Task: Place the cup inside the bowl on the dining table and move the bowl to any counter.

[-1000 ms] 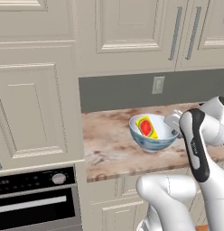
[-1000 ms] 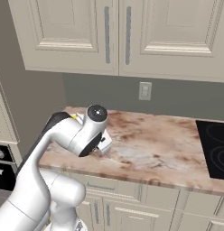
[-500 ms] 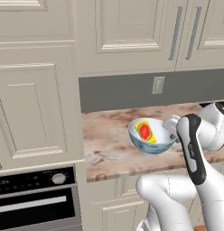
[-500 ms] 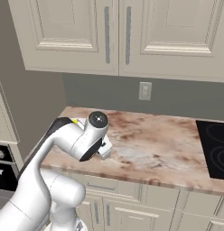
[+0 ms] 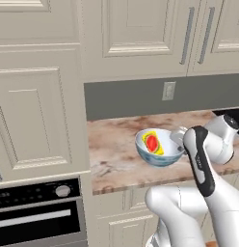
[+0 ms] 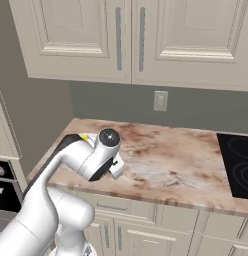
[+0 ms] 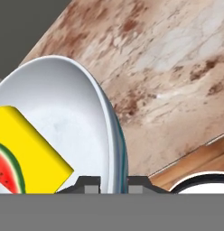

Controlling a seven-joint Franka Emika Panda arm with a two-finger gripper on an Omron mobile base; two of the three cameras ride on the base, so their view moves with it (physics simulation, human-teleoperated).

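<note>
The white arm rises from below the counter edge, bends at a dark elbow and reaches in level over the front of the counter (image 5: 116,157), its wrist turned so the claw (image 7: 113,182) comes at the bowl (image 5: 157,148) from the side. In the hand view the two dark fingertips (image 7: 89,184) stand one on each side of the bowl's rim, pinched narrow on the wall: one tip inside the white hollow, the other against the outside. In the right base view the arm's round shoulder cap and forearm cover most of the bowl.

There is one bowl. It is over the front part of the stone slab, near the edge, between the tall cabinet on the left and the black cooktop (image 6: 237,162) on the right. Its mouth faces up and tips a little toward the left base camera. Whether its foot touches the stone cannot be told.

One cup (image 5: 152,143) lies inside the bowl, on its side, leaning on the inner wall. Its long axis runs slantwise, red watermelon print turned up toward the left base camera. In the hand view its yellow side is at the lower left.

One white outlet (image 5: 168,90) sits on the grey wall behind.
</note>
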